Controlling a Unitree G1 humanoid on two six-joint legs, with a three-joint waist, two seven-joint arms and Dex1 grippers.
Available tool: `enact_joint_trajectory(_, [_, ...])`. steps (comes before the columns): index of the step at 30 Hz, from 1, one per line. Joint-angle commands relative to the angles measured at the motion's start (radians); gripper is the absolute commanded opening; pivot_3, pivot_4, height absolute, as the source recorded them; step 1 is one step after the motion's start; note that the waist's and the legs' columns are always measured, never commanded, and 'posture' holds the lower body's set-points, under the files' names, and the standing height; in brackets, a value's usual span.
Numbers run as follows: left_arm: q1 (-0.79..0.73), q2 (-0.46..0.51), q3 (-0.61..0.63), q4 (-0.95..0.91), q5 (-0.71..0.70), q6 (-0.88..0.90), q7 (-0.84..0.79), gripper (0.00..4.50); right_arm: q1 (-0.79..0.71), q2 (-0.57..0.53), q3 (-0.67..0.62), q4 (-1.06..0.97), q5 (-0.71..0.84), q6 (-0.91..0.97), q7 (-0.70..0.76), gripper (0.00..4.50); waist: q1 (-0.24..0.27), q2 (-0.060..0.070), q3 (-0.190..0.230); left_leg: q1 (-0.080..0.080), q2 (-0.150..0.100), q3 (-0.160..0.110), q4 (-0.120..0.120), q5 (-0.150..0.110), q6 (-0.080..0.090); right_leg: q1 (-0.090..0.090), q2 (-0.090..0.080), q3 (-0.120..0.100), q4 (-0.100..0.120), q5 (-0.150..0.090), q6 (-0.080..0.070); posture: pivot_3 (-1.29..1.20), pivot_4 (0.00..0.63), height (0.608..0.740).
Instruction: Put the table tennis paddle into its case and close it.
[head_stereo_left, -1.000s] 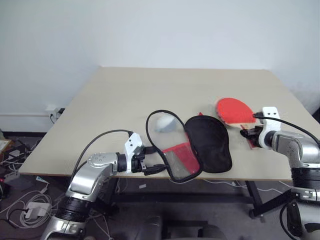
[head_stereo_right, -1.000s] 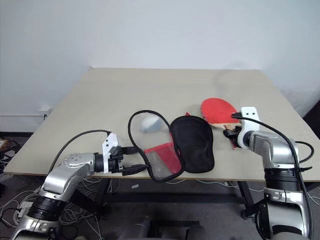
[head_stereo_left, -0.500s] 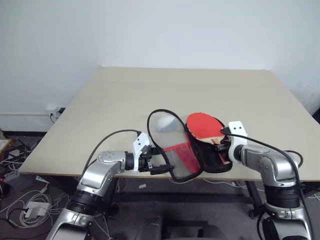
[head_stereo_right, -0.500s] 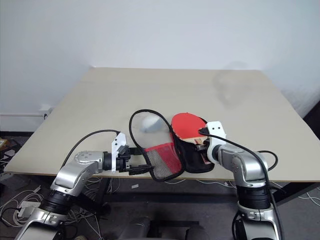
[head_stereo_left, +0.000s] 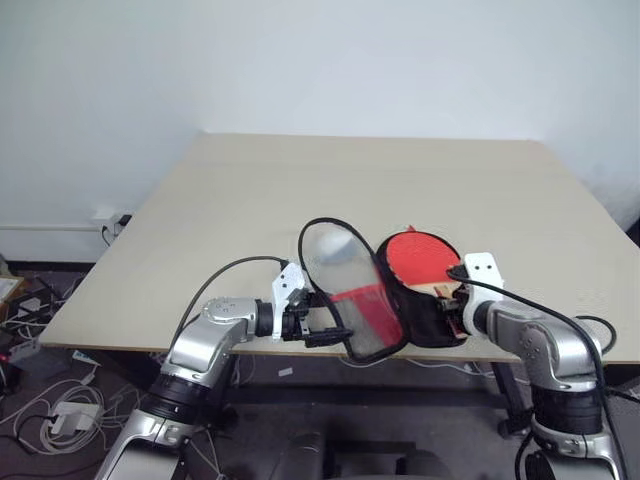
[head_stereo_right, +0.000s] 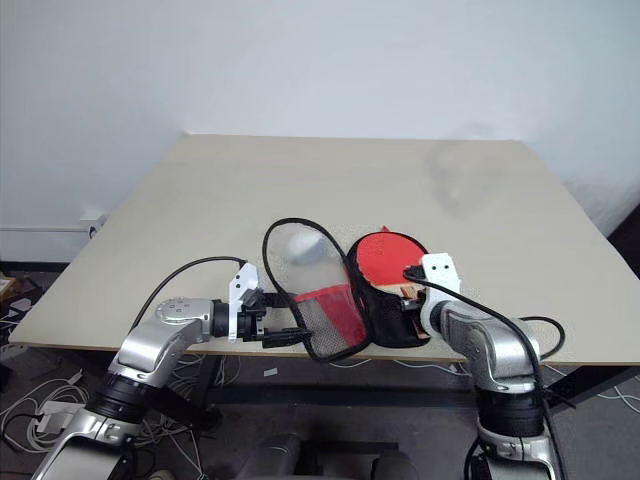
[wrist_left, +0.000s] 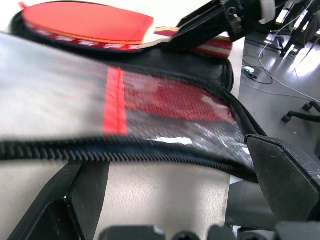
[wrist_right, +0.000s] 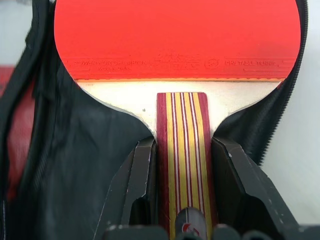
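At the near edge of the tabletop (head_stereo_left: 180, 230), the left arm reaches in from the left with its wrist turned inward, so the left end effector (head_stereo_left: 322, 322) points across toward the case (head_stereo_left: 425, 310). Its fingers stand wide, one on each side of the case's open flap (head_stereo_left: 345, 290), with the zipper rim running between them in the left wrist view. The right arm bends in from the right, forearm angled down, and the right end effector (wrist_right: 175, 190) is clamped narrow on the striped handle of the table tennis paddle (wrist_right: 177, 40), a black finger (wrist_right: 137, 185) pressed to either side. The paddle's red blade lies over the black inner half of the case, slightly tilted, its handle sticking out toward the robot. The flap lies open to the left, showing a red panel, mesh and a clear section. The rest of the pale tabletop stretches back to a white wall (head_stereo_left: 320, 60).
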Motion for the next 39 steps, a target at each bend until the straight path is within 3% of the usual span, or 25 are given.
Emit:
enact_joint_trajectory(1, [-0.03,-0.003,0.011,-0.006,-0.002,-0.014,-0.005,4.5,-0.027,0.012,0.028,-0.053,-0.003,-0.029,-0.004,1.2,-0.001,0.0,0.0,0.0,0.0,0.0,0.0,0.0,0.0,0.0,0.0,0.0,0.0,0.0,0.0,0.0,0.0,0.715])
enact_joint_trajectory(6, [-0.031,-0.005,0.012,-0.007,-0.003,-0.015,-0.007,4.5,-0.052,0.054,0.065,0.004,-0.035,-0.062,-0.034,1.2,-0.001,0.0,0.0,0.0,0.0,0.0,-0.001,0.0,0.0,0.0,0.0,0.0,0.0,0.0,0.0,0.0,0.0,0.715])
enact_joint_trajectory(15, [-0.02,0.003,0.018,-0.022,-0.007,-0.009,-0.005,4.5,-0.077,0.039,0.092,0.018,-0.026,-0.108,0.01,4.2,0.0,0.0,0.0,0.0,0.0,0.0,0.0,0.001,-0.001,0.0,0.0,0.0,0.0,0.0,0.0,0.0,0.0,0.715])
enact_joint_trajectory(20, [-0.027,0.001,0.025,-0.02,-0.014,-0.01,-0.007,4.5,-0.096,0.013,-0.001,-0.117,0.092,-0.194,0.15,4.2,0.0,0.0,0.0,0.0,0.0,0.0,0.0,0.0,0.0,0.0,0.0,0.0,0.0,0.0,0.0,0.0,0.0,0.715])
enact_joint_trajectory(24, [-0.048,-0.006,0.028,-0.008,-0.016,-0.01,-0.007,4.5,-0.159,0.021,-0.181,-0.189,0.259,-0.229,0.227,4.2,0.001,-0.001,0.0,0.0,0.0,-0.001,0.0,-0.002,0.004,0.0,0.0,0.0,0.0,0.0,0.0,0.0,0.0,0.715])
enact_joint_trajectory(31, [-0.137,-0.062,0.035,0.045,-0.059,-0.004,-0.039,4.5,-0.247,0.083,-0.37,-0.111,0.399,-0.3,0.153,4.2,0.004,-0.002,0.0,0.0,0.0,-0.001,0.0,-0.002,0.003,0.001,0.0,-0.001,0.0,0.0,0.0,0.0,0.0,0.715])
enact_joint_trajectory(35, [-0.24,-0.16,0.013,0.135,-0.045,-0.01,-0.023,4.5,-0.304,0.118,-0.487,-0.082,0.53,-0.343,0.085,4.2,0.007,-0.002,0.0,0.0,0.0,-0.001,0.001,0.0,0.0,0.001,0.0,-0.002,0.0,0.0,0.0,0.0,0.0,0.715])
enact_joint_trajectory(39, [-0.355,-0.279,-0.005,0.32,0.02,-0.096,0.021,4.5,-0.303,0.101,-0.474,-0.095,0.595,-0.368,0.069,4.2,0.008,-0.002,0.0,0.0,0.0,-0.001,0.001,-0.002,0.004,0.002,0.0,-0.001,0.0,0.0,0.0,0.0,0.0,0.715])
